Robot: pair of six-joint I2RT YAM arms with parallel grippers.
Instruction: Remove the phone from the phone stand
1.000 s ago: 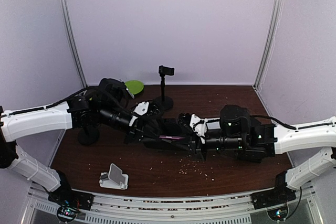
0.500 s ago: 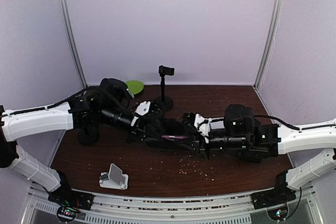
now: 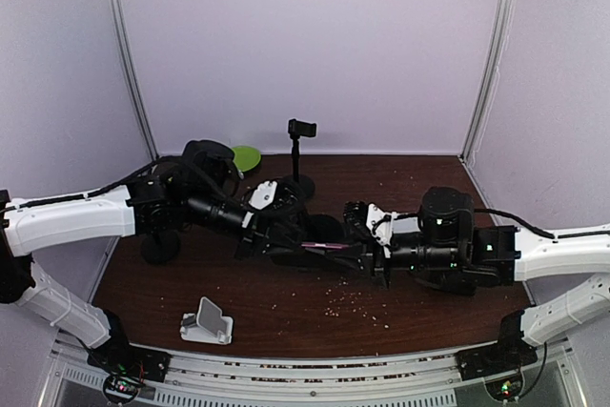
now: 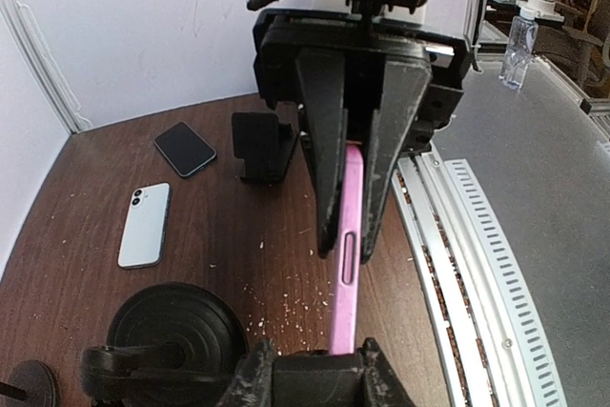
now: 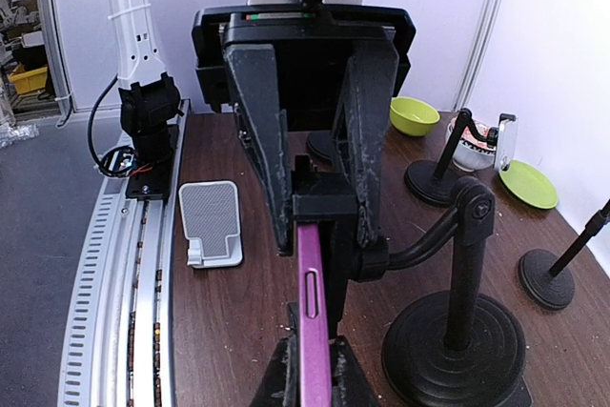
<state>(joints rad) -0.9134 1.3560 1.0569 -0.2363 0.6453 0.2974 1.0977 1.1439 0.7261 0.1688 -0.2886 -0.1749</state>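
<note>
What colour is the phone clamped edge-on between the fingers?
The phone is pink, leaning towards magenta. It shows best in the left wrist view.

Pink phone [image 4: 345,297]: edge-on, running up mid-frame, side button facing the camera.
Right gripper [image 4: 349,251]: beyond the pink phone, facing the camera, both fingers [image 4: 322,140] pinched on its far end.
Left gripper [image 4: 319,371]: black mass at the pink phone's near end, cut off by the frame's bottom edge.
Phone stand [image 4: 176,331]: round black base left of the pink phone, arm reaching its near end.
White phone [image 4: 145,224]: flat on the table [image 4: 229,235], well left of the pink phone.
Dark phone [image 4: 186,149]: flat, left of and beyond the pink phone.
Small black stand [image 4: 262,145]: just left of the pink phone's far end.
Crumbs [image 4: 276,302]: just left of the pink phone.
Rail [image 4: 457,254]: right of the pink phone.
</note>
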